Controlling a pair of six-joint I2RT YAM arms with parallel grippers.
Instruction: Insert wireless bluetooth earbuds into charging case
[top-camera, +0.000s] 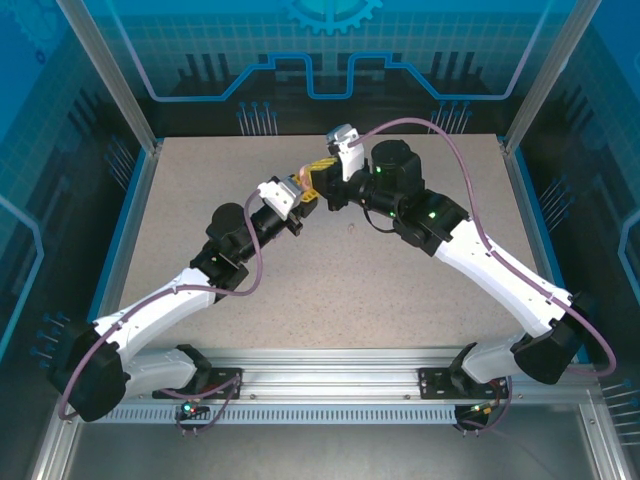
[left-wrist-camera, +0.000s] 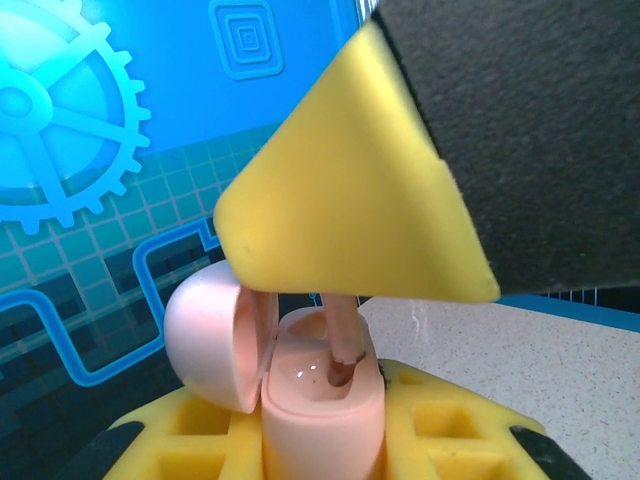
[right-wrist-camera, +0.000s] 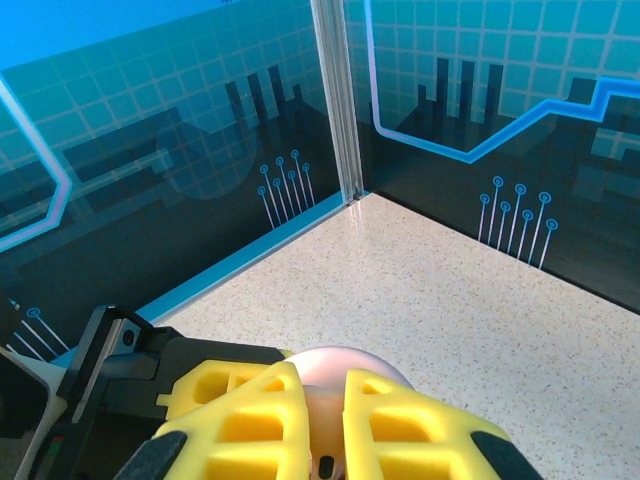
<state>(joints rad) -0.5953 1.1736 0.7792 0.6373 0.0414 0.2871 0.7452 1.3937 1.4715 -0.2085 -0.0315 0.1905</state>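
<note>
Left end effector (top-camera: 303, 197) and right end effector (top-camera: 322, 178) meet tip to tip above the back middle of the worktop (top-camera: 330, 290). From the left wrist, the left one clamps a pink case (left-wrist-camera: 320, 405), its lid (left-wrist-camera: 205, 335) swung open leftward. A pink earbud (left-wrist-camera: 343, 335) stands nearly upright, its lower end in the case and its top pinched by the right one. From the right wrist, its yellow fingers (right-wrist-camera: 240, 425) sit almost together above the case.

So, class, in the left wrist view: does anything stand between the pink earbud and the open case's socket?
Nothing visible does. The lid is swung open to the left, and the pink earbud, pinched by the right gripper, has its lower end at the socket of the case, which the left gripper holds.
</note>
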